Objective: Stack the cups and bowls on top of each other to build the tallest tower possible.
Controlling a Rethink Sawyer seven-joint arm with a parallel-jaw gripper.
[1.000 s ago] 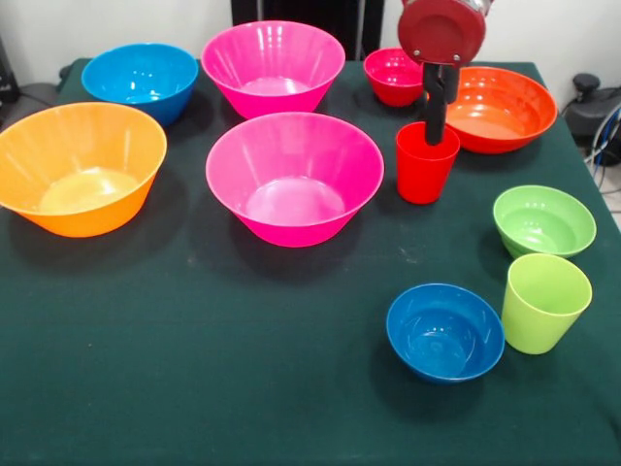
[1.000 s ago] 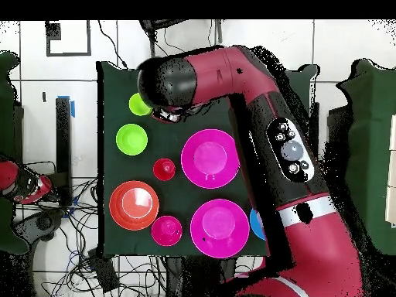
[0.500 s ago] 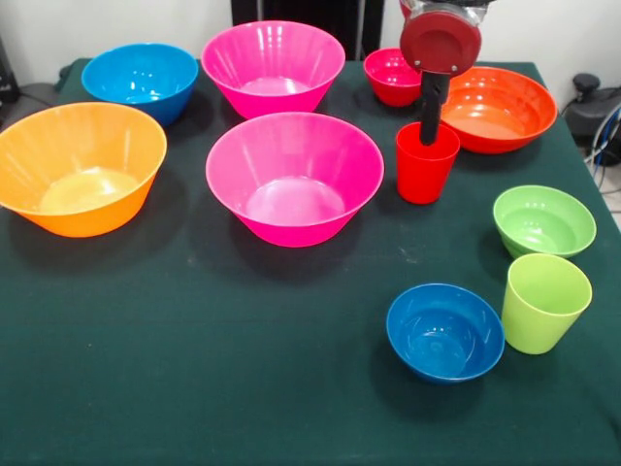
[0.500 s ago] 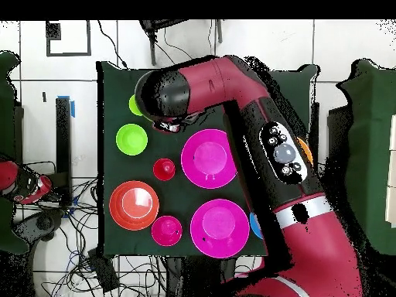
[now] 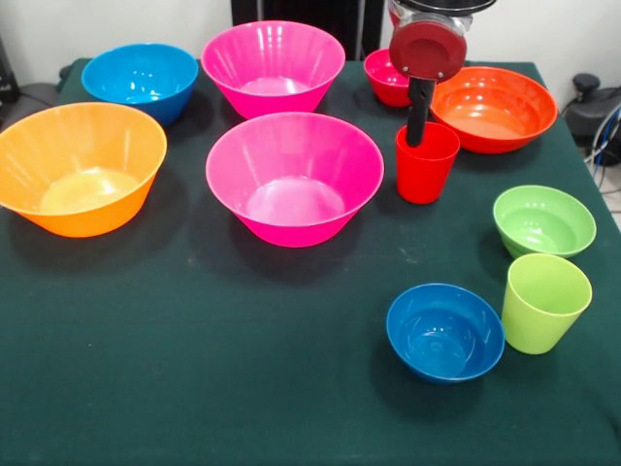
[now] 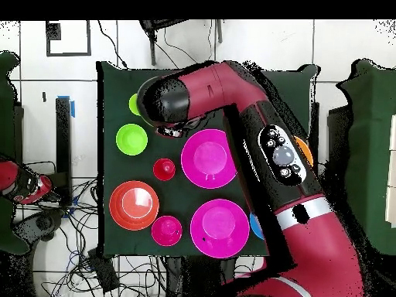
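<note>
The hand (image 5: pixel 417 136) is holding a dark finger high above the counter; how wide it is spread, I cannot tell. It is sitting further left than half a second ago. Nothing is stacking yet: two cups, red and lime (image 5: pixel 543 302), and eight bowls are standing apart on the counter (image 5: pixel 194 369), all holding nothing.

Near half of surface (image 5: pixel 194 388) open, wide passage left of small blue bowl (image 5: pixel 444 331). Far half crowded: pink bowl (image 5: pixel 294 178) just beside red cup (image 5: pixel 426 162). Green bowl (image 5: pixel 543 220) and lime cup (image 5: pixel 544 302) block right edge.
</note>
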